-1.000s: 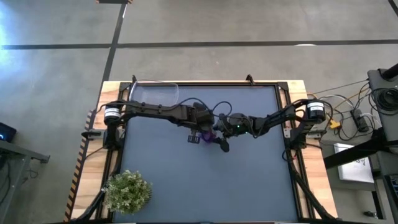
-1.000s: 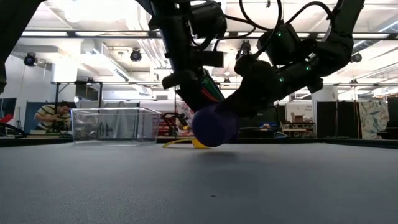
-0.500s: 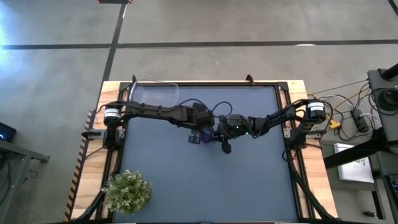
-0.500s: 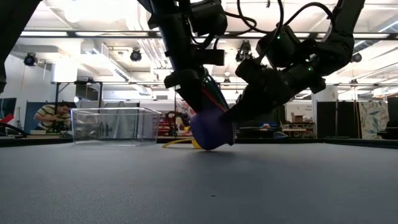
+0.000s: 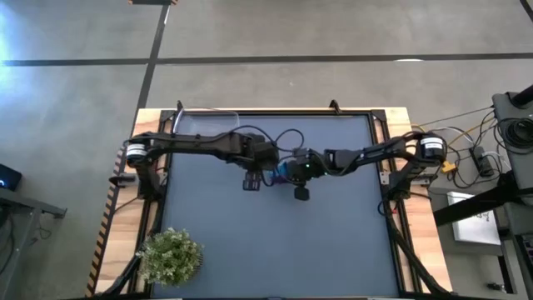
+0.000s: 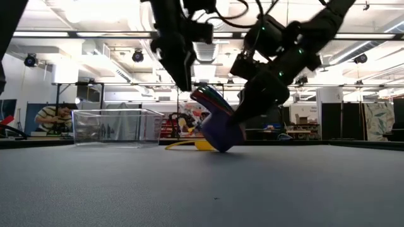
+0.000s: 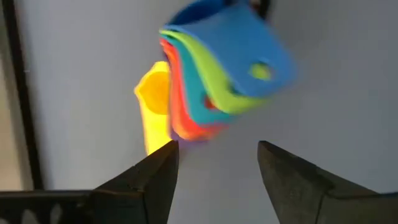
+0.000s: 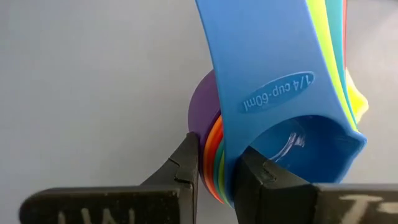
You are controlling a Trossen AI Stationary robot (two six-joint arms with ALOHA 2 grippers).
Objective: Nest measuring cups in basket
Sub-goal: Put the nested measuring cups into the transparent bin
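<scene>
**Cups pinched in the right claw, left claw standing open**

Cups (image 6: 219,123) are sitting nested in one stack near the middle of the mat (image 5: 333,242), well away from the basket (image 6: 117,127), which is standing at the mat's far left corner. In the low view the stack is tilting, its purple outer cup resting on the mat and the handles fanning upward toward the left arm. A yellow cup (image 6: 199,145) is lying on the mat just behind the stack.

The right claw (image 8: 217,168) is closing narrowly on the stack's rims, one finger on the purple outer side, the other inside the blue cup (image 8: 280,93). Coloured rims are showing pinched between the fingers.

The left claw (image 7: 217,163) is hovering just on the basket side of the stack, its fingers standing apart and gripping nothing. The fanned handles, blue on top, then green, teal and red, are lying just past its fingertips without touching them.

A plant (image 5: 171,255) is sitting at the near left corner, well apart from the basket. A person (image 6: 53,118) is sitting in the room behind the basket.
</scene>
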